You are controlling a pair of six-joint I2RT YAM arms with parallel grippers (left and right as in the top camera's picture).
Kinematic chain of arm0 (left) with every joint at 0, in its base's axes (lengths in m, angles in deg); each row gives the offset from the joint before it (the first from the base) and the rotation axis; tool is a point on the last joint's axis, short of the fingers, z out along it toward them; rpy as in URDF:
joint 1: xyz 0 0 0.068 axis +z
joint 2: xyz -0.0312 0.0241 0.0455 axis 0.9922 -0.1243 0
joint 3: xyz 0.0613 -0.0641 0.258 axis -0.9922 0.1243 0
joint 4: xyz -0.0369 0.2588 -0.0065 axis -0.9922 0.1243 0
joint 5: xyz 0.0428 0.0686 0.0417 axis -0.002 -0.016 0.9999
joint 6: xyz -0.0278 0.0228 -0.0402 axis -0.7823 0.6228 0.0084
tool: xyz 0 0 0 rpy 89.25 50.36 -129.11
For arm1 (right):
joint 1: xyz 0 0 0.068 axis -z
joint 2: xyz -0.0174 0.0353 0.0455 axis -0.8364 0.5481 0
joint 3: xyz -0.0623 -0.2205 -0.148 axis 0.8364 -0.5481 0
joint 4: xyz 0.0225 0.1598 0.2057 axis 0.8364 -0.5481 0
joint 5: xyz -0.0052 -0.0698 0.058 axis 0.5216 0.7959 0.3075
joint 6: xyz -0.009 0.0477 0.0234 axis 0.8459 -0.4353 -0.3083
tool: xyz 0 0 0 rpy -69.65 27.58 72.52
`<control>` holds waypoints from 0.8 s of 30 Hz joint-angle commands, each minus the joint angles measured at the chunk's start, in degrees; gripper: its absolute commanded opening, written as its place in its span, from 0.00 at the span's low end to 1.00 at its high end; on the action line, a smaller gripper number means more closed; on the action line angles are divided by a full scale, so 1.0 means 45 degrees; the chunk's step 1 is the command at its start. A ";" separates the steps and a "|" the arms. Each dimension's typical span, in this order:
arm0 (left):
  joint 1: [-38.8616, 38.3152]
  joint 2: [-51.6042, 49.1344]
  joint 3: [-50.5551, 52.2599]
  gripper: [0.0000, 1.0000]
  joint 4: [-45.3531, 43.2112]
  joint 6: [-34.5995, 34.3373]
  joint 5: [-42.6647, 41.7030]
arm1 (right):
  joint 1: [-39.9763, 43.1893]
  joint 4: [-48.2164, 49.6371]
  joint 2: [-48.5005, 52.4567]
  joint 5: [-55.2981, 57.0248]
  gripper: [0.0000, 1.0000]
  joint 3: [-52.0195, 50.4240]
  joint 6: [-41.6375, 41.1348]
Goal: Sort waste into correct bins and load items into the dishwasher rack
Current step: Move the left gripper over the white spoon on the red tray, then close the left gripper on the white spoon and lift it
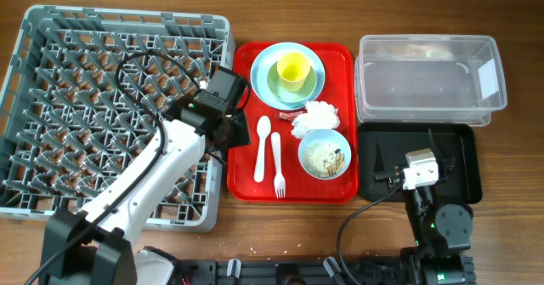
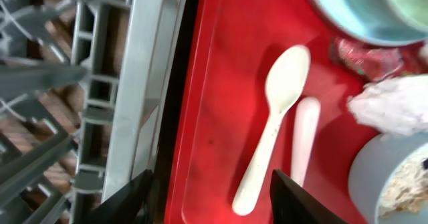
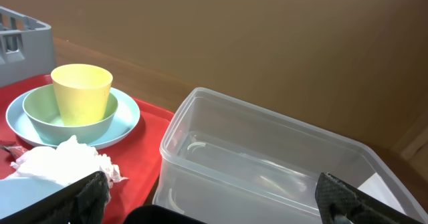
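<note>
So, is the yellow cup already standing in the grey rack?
No, the yellow cup stands in a green bowl on the red tray.

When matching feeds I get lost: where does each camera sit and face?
Overhead: above the table, looking straight down on rack, red tray, tub; left arm and right arm show.
Left wrist: on the left arm, looking down at the spoon; own fingers show.
Right wrist: low, facing the tub, with the cup off to the left; own fingers show.
Shared: both wrist views catch the napkin.
</note>
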 commanded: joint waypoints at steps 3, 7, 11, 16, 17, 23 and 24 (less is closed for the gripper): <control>0.0029 0.0578 -0.0228 0.39 -0.0092 0.0277 -0.0801 | 0.0049 0.0073 -0.0044 -0.0151 1.00 -0.0005 0.0121; -0.1311 0.0578 -0.0151 0.33 0.0350 0.0267 -0.0933 | 0.0049 0.0068 -0.0044 -0.0151 1.00 -0.0005 0.0126; -0.2560 0.0486 0.0476 0.33 -0.0238 -0.0758 -0.0141 | 0.0049 0.0068 -0.0044 -0.0151 1.00 -0.0005 0.0126; -0.3172 -0.0481 0.1229 0.34 -0.2006 -0.0816 -0.0010 | 0.0049 0.0068 -0.0044 -0.0151 1.00 -0.0005 0.0121; -0.3167 -0.0685 0.1229 0.34 -0.2108 -0.0821 0.0083 | 0.0049 0.0073 -0.0044 -0.0151 1.00 -0.0005 0.0126; -0.3172 -0.2263 0.1229 0.34 -0.2526 -0.0821 0.0321 | 0.0049 0.0068 -0.0044 -0.0151 1.00 -0.0005 0.0121; -0.3172 -0.2467 0.1229 0.34 -0.2574 -0.0821 0.0325 | 0.0049 0.0073 -0.0044 -0.0151 1.00 -0.0005 0.0126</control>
